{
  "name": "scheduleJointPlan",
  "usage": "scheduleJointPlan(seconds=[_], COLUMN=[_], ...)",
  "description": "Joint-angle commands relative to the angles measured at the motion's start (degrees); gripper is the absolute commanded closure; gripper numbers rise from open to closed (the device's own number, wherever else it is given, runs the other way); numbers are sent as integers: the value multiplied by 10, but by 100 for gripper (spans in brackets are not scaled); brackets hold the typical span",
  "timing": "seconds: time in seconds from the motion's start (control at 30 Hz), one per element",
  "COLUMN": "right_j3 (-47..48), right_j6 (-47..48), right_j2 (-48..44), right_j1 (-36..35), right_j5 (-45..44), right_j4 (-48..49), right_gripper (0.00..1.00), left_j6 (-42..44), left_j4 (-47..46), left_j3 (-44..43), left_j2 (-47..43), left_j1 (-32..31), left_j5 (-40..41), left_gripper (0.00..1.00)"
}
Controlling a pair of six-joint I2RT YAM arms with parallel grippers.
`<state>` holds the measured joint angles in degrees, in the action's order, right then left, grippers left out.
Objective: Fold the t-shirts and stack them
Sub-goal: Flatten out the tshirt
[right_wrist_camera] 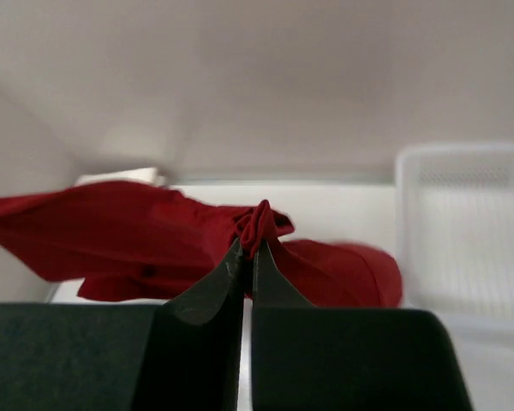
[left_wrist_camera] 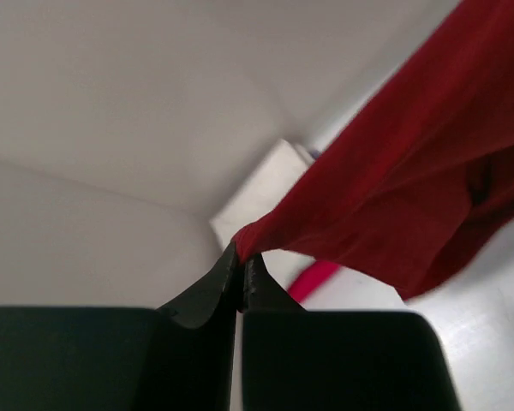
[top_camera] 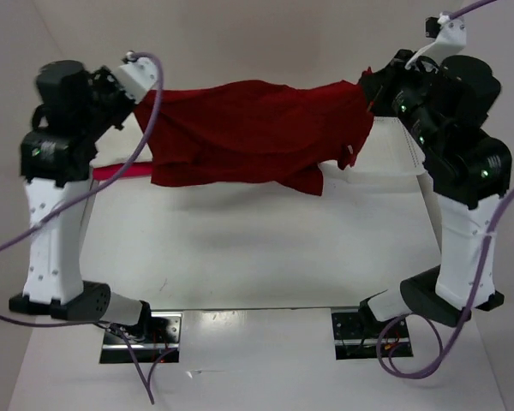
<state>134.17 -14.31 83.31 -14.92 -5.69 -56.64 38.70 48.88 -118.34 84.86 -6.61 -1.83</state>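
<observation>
One dark red shirt [top_camera: 248, 128], hung in the air between two arms.
Left claw [left_wrist_camera: 242, 259] clenched on one bunched corner, right claw [right_wrist_camera: 251, 247] clenched on the opposite one; the cloth sags above the table [top_camera: 240, 257]. Pink shirt [top_camera: 120, 171] lies below the left end; white basket [right_wrist_camera: 463, 223] near the right.

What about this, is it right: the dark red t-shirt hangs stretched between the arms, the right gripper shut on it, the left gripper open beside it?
The left gripper is not open: the left wrist view shows it shut on a corner of the dark red t-shirt. The rest holds, the right gripper shut on it too.
</observation>
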Motion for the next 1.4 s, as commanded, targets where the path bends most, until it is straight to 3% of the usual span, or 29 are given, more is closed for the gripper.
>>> scheduleJointPlan(seconds=[0.0, 0.2, 0.43, 0.53, 0.6, 0.67, 0.73, 0.9, 1.0, 1.1, 1.13, 1.23, 1.37], right_j3=[91, 140, 143, 159, 159, 116, 67, 37, -27, -64, -87, -129, -116], right_j6=[44, 75, 91, 111, 154, 212, 333, 354, 340, 218, 156, 109, 85], right_j2=[-31, -95, -120, -115, -87, -63, -33, 9, 34, 92, 107, 161, 227], right_j1=[-86, -142, -189, -243, -328, -416, -450, -450, -450, -370, -305, -205, -124], right_j5=[-119, -210, -271, -382, -467, -625, -645, -637, -623, -509, -429, -320, -239], right_j4=[-7, 36, 52, 76, 91, 147, 262, 294, 277, 177, 160, 151, 159], right_gripper=[100, 100, 100, 100, 100, 100, 100, 100, 100, 100, 100, 100, 100], left_j6=[-15, -27, -44, -44, -44, -44, -44, -62, -74, -89, -89, -89, -96], left_j4=[86, 91, 143, 143, 143, 127, 112, 97, 104, 109, 104, 71, 21], left_j3=[-52, -133, -211, -203, -185, -171, -144, -119, -133, -126, -102, -45, 34], left_j2=[-39, -78, -96, -96, -80, -53, -30, 60, 115, 158, 165, 178, 200], left_j1=[2, 7, 7, 7, 7, 7, 7, 7, 41, 71, 84, 85, 85], left_j5=[47, 104, 84, 84, 84, 84, 84, 69, 41, -13, -34, -63, -94], left_gripper=[100, 100, 100, 100, 100, 100, 100, 100, 100, 100, 100, 100, 100])
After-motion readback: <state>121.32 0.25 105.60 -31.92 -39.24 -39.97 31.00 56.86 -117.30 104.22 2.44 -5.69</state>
